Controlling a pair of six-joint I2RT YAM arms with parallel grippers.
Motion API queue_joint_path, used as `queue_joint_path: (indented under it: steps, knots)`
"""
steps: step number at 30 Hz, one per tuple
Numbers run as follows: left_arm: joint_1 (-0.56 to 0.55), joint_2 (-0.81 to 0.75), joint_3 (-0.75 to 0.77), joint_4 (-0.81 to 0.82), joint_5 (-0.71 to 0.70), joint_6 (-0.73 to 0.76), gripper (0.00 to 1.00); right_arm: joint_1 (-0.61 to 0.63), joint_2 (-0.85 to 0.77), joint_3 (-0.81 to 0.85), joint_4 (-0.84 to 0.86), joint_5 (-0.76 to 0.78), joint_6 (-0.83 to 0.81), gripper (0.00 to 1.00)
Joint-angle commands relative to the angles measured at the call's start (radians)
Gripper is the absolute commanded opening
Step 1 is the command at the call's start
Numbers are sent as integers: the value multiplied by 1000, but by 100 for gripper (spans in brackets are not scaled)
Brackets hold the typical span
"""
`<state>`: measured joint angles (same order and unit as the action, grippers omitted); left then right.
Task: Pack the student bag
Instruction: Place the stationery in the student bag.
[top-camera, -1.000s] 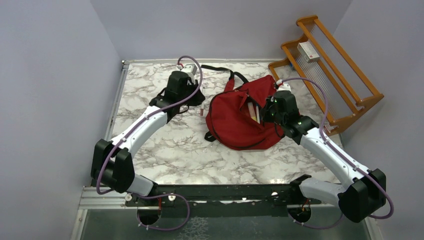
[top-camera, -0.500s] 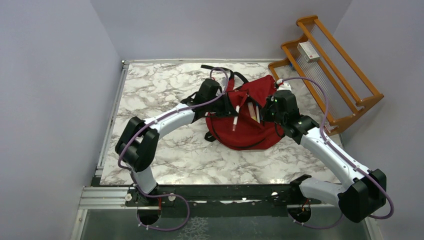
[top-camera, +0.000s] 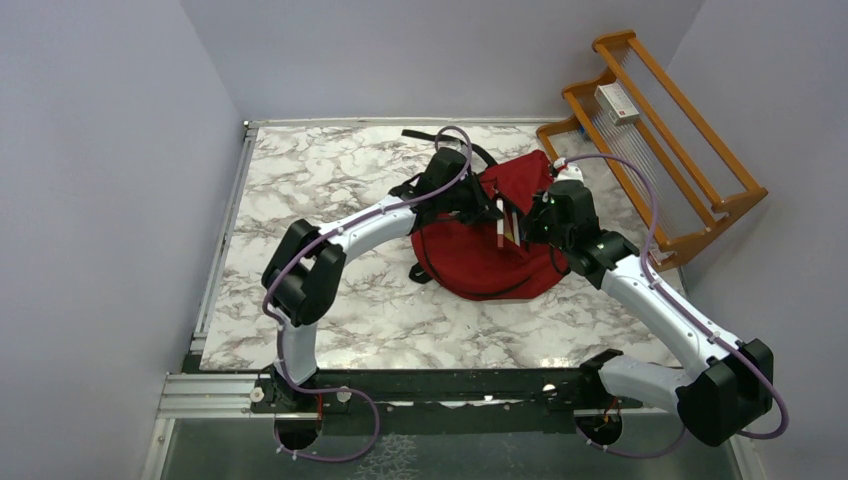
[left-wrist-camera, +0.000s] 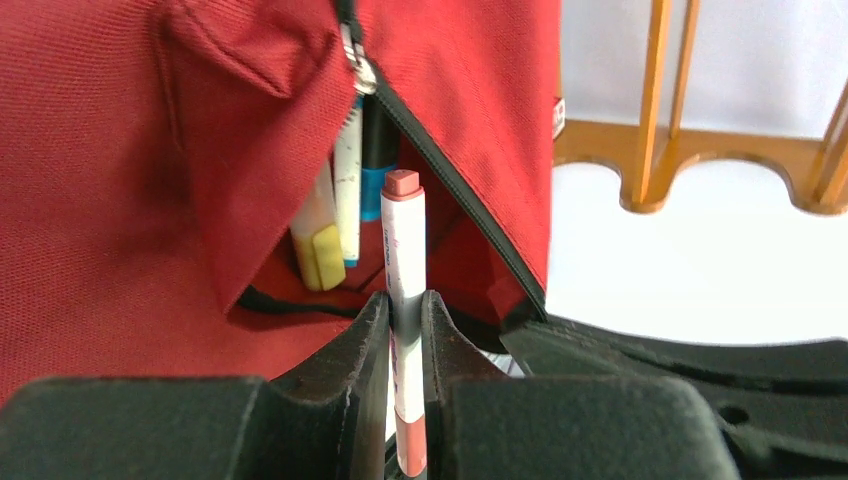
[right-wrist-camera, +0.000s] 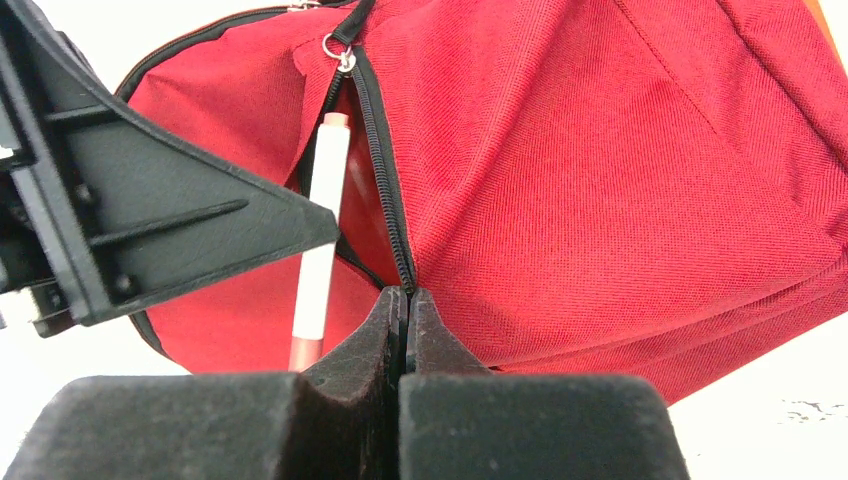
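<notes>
The student bag (top-camera: 480, 255), a red backpack, lies at the table's middle right with its pocket open. My left gripper (top-camera: 497, 218) is shut on a white pen (left-wrist-camera: 405, 260) with reddish ends, held upright at the pocket mouth (left-wrist-camera: 400, 150). Inside the pocket I see a yellow highlighter (left-wrist-camera: 318, 245), a white pen with a blue tip (left-wrist-camera: 347, 190) and a dark marker (left-wrist-camera: 378, 135). My right gripper (right-wrist-camera: 404, 300) is shut on the bag's black zip edge (right-wrist-camera: 385, 200) and holds the pocket open. The held pen (right-wrist-camera: 318, 250) shows there beside the left gripper's body (right-wrist-camera: 130, 220).
A wooden rack (top-camera: 655, 140) stands at the back right, close to the bag, with a small white box (top-camera: 616, 103) on its top shelf. The bag's black straps (top-camera: 440, 137) trail toward the back wall. Walls close in the table on the left and back.
My left arm has swung from the table's back left over to the bag, carrying the pen to the pocket opening. The right gripper has kept its hold on the zip edge.
</notes>
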<state>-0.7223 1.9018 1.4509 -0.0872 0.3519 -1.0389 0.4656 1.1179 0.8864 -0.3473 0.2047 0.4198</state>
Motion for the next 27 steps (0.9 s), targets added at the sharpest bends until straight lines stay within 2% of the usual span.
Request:
queue_joint_path:
  steps: [1, 15, 18, 22, 27]
  knots:
    - [-6, 40, 46, -34, -85, -68, 0, 7, -29, 23, -13, -6, 20, 0]
    - [-18, 176, 200, -37, -146, -99, 0, 7, -39, -1, 0, -37, 39, 1]
    - [-19, 220, 244, -17, -106, -98, 0, 7, -40, -4, -1, -36, 40, 1]
    - [-22, 265, 295, -13, -44, -90, 13, 7, -42, -3, -4, -34, 42, 0]
    - [-23, 254, 296, -16, -43, -62, 27, 7, -46, -12, -4, -25, 39, 1]
